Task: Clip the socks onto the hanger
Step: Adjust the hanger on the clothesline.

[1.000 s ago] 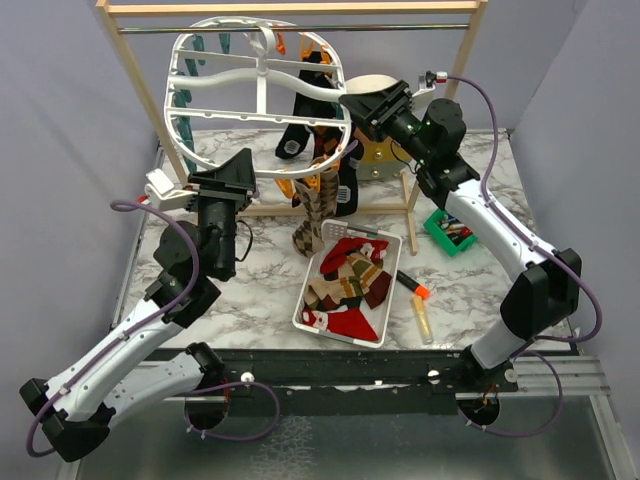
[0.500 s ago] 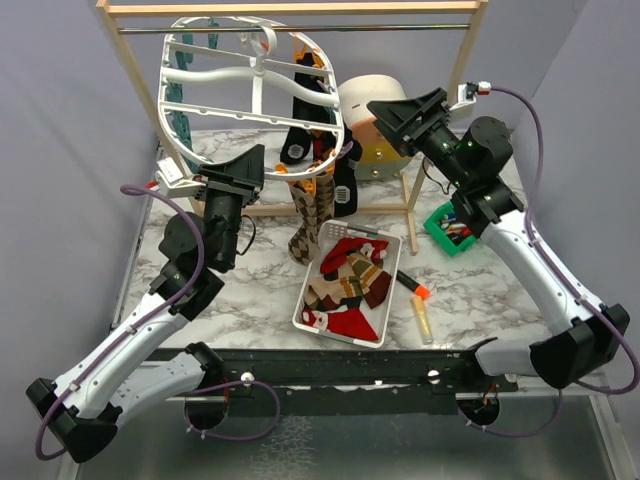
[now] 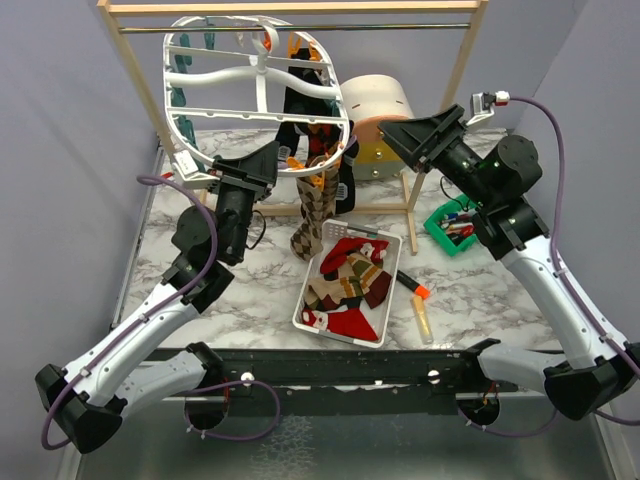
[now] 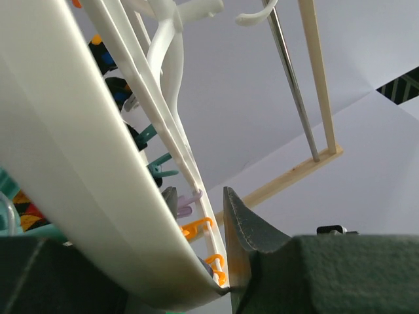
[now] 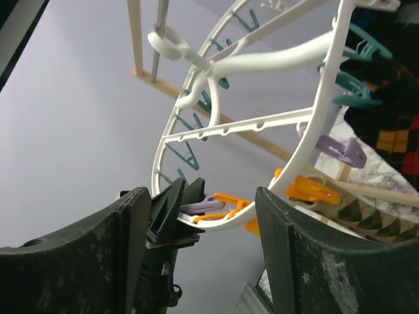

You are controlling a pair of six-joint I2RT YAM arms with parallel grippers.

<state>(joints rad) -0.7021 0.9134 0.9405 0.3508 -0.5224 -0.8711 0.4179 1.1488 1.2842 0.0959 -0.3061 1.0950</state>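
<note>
so progress check: I'd call this partway, probably under half; a few dark socks (image 3: pixel 310 135) already hang off the right side of the hanger (image 3: pixel 230 112), and a long brown argyle sock (image 3: pixel 312 215) dangles below them, though I can't tell which clip holds which; the white basket (image 3: pixel 304 300) on the marble table (image 3: pixel 250 290) holds a pile of loose socks (image 3: pixel 345 285) in red, tan and black, so there's plenty left to do; the hanger itself hangs by its hook from the metal rod (image 3: pixel 400 27) of the wooden rack (image 3: pixel 290 8), tilted rather than level; the left gripper (image 3: pixel 268 160) is clenched on the hanger's lower rim, and in the left wrist view the fat white rim runs right down between its fingers, looks like it's steadying the thing; the right gripper (image 5: pixel 201 199) is released, fingers spread wide with nothing between them, off to the right of the hanger and not touching it; my guess is the next job is fetching a sock from the basket; materials: the hanger is hard glossy plastic, a big oval with thin cross ribs and a smooth rounded rim; the clips (image 5: pixel 308 191) are little plastic pegs in orange, lilac and teal, lined up under the rim; the socks are soft knit, totally limp, so they'll flop when lifted; the basket looks like perforated plastic; the rack is pale square timber
</note>
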